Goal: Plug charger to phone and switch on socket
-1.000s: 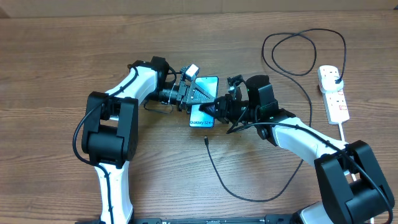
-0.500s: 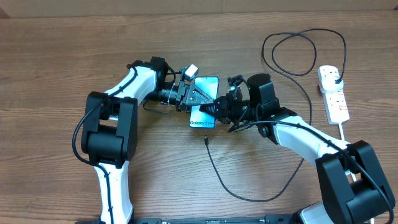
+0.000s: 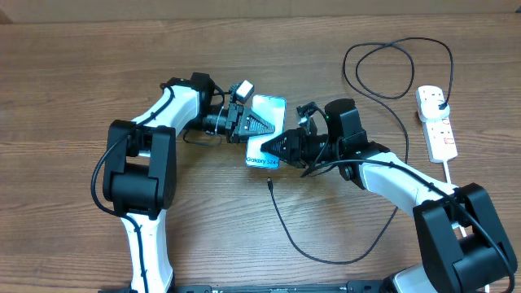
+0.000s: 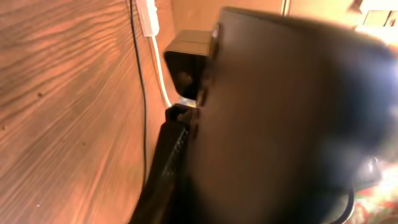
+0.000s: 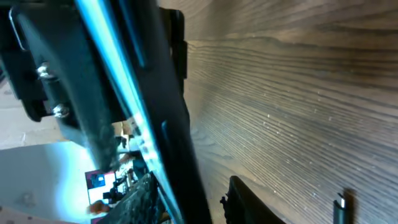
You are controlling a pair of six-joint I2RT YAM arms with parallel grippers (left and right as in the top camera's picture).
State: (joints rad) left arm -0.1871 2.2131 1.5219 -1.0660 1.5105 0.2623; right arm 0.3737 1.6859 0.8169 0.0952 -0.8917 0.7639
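One phone, one charger, one socket and two pincers are showing on the tabletop. The left wrist view is blurring into a dark mass. The phone is sitting tilted at frame centre, with the left pincer pinching its upper-left edge and the right pincer standing spread at its lower right. The charger's tip is lying apart, just below the phone.

- Overhead: high above, facing straight down on the whole table, with the phone near the centre.
- Left wrist: very near and low, looking along the tabletop. A blurred dark bulk fills most of the frame, with the cable beyond it.
- Right wrist: close against the phone's lit edge, with wood grain behind.
- The overhead and right wrist views share the phone; the overhead and left wrist views share the cable.
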